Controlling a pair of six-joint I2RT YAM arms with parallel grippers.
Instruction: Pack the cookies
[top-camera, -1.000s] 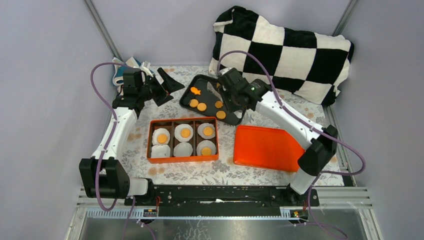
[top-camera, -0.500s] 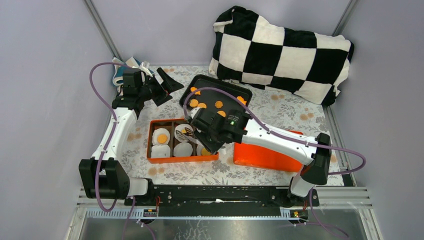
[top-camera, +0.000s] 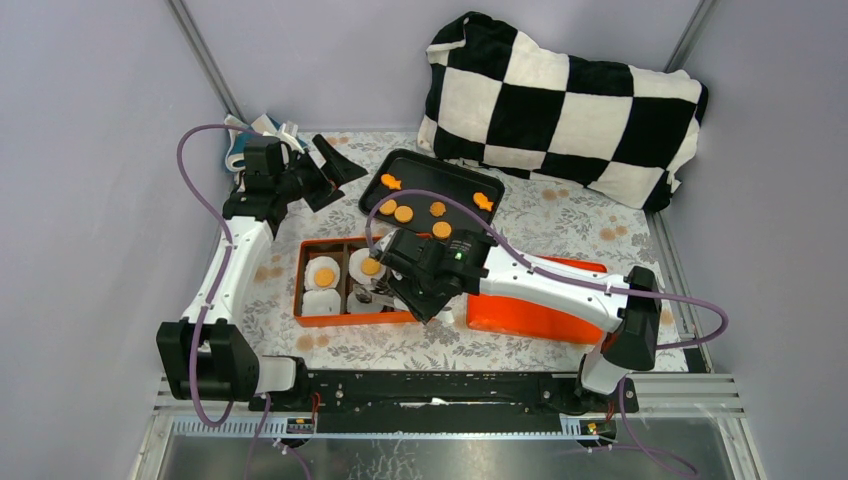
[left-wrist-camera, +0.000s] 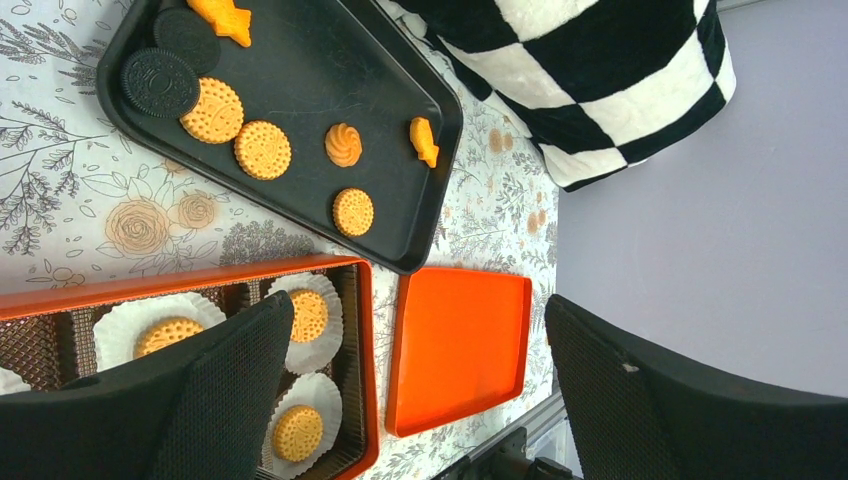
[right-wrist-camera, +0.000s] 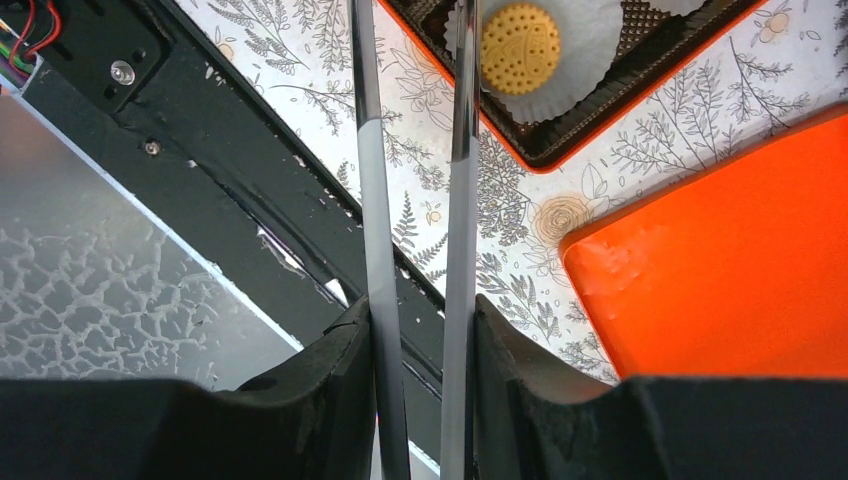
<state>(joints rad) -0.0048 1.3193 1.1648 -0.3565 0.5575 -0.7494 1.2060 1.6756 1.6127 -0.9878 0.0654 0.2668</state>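
Nearest the arm bases, the right hand (right-wrist-camera: 418, 330) is clamped on a pair of thin shiny metal tongs (right-wrist-camera: 458, 200), pinching them partway together. It hangs over the 3 o'clock end of the orange box (top-camera: 299, 290). My guess is the tongs are there because the cookies (top-camera: 404, 213) are too flat and crumbly for those chunky black fingers. I can't tell if anything's in the tips, since they're cut off in the wrist view and hard to make out from above.

The box is rigid and orange-walled, split into cells, each lined with a frilly white paper cup (top-camera: 321, 303). Two of the far cups show a round dotted biscuit, and the near cup at 9 o'clock is bare.

Just beside the box at 3 o'clock lies a flat glossy orange lid (top-camera: 540, 300), presumably set aside until the filling's done.

Further back at 12 o'clock, the matte black tray (top-camera: 445, 172) holds the rest of the cookies, round ones plus two fish shapes.

The left hand (top-camera: 333, 178) sits out at 10 o'clock, jaws spread wide and holding nothing, just out of the way I reckon.

Farthest back at 1 o'clock is a fuzzy checked pillow (top-camera: 570, 100). A floral cloth covers the counter (top-camera: 590, 225).
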